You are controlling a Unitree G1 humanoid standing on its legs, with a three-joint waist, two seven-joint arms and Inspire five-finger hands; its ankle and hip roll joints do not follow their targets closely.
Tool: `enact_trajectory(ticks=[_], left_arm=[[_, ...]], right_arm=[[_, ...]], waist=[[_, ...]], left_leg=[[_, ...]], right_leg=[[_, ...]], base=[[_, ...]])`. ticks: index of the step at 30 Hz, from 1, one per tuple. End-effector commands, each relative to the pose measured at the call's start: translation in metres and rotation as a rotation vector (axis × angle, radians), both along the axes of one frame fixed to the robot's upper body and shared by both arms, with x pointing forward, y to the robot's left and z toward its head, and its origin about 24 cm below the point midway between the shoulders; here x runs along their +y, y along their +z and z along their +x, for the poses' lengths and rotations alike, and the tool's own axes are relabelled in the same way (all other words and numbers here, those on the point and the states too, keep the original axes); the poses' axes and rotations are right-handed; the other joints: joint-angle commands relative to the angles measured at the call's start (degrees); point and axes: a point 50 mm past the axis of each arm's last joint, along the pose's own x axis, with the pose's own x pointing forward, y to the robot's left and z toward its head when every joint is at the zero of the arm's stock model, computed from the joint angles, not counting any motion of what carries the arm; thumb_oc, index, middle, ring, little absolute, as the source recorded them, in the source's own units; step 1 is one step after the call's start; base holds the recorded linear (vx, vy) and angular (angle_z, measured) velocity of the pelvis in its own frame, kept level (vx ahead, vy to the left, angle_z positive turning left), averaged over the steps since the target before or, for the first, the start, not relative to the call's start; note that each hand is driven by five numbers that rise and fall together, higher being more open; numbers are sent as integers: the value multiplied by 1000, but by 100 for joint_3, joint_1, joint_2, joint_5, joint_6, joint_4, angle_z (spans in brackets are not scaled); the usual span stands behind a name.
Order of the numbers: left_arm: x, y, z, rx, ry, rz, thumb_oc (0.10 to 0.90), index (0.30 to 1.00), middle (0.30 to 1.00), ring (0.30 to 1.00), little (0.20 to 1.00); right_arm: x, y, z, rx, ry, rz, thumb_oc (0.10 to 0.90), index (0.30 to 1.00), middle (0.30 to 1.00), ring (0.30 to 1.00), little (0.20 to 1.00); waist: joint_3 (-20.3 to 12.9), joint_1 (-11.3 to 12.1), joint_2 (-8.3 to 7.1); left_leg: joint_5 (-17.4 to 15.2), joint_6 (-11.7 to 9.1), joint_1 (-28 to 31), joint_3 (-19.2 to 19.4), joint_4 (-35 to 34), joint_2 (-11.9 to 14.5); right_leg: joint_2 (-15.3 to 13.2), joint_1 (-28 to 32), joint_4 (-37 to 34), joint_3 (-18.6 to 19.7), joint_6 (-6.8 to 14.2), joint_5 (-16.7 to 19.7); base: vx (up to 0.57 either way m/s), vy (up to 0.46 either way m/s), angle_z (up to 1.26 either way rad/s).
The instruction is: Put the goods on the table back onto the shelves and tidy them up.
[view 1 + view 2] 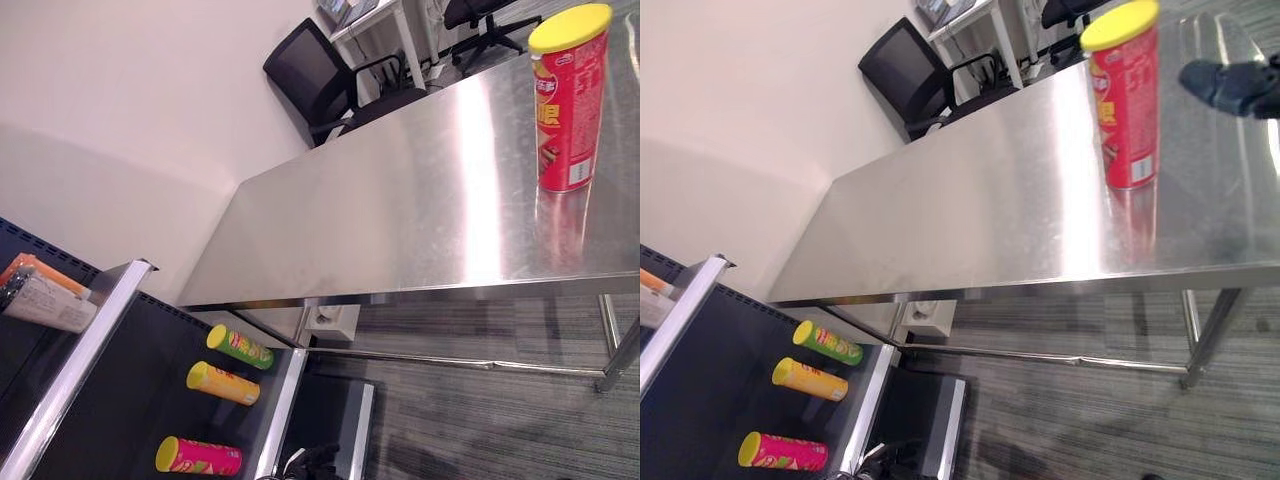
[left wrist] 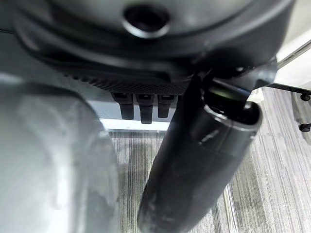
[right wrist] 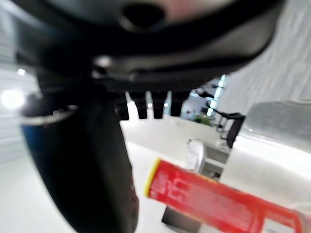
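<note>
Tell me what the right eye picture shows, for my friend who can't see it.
A red can with a yellow lid stands upright on a steel table, and the right hand is near it. Three cans stand on a dark shelf below.

Chip can (image 1: 567,98) upright on the table (image 1: 400,210), far right. Shelf (image 1: 150,400) near left with three cans (image 1: 222,383) standing in a row. Office chair (image 1: 320,75) beyond the table.

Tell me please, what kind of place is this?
Probably an office room set up as a mock shop: a dark metal shelf holding upright snack cans, a long stainless steel table with an upright red yellow-lidded can, and a black office chair behind.
</note>
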Motion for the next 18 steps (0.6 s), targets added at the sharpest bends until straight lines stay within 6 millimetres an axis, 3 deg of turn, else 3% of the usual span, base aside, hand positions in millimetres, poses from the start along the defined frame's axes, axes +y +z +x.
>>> enact_trajectory(ticks=[1, 6, 11, 18], left_arm=[[-201, 90, 7, -35, -75, -518, 800, 900, 900, 900, 900], [-202, 91, 6, -39, -69, -526, 800, 900, 900, 900, 900], [-199, 89, 6, -23, -24, -532, 800, 900, 900, 900, 900], [-188, 78, 2, 64, 122, -528, 800, 900, 900, 900, 900]], right_arm=[[1, 8, 4, -65, 25, -17, 800, 900, 900, 900, 900], [-3, 6, 12, -41, 17, 6, 800, 900, 900, 900, 900], [4, -2, 35, 3, 69, 32, 800, 900, 900, 900, 900], [26, -27, 78, 88, 179, 73, 800, 900, 900, 900, 900]], waist=[[-730, 337, 477], [-758, 355, 477], [-796, 247, 477], [-736, -235, 477]], left_leg=[[730, -62, -304, -132, -473, 103], [733, -58, -334, -133, -473, 76], [750, -46, -366, -130, -473, 18], [783, -28, -302, -165, -469, -87]], right_leg=[[449, 484, 240, -665, -480, -1319], [414, 458, 220, -662, -473, -1316], [346, 424, 200, -649, -466, -1317], [230, 528, 188, -672, -451, -1346]], base=[[0, 0, 0], [3, 3, 1], [1, 1, -1], [-14, 17, 5]])
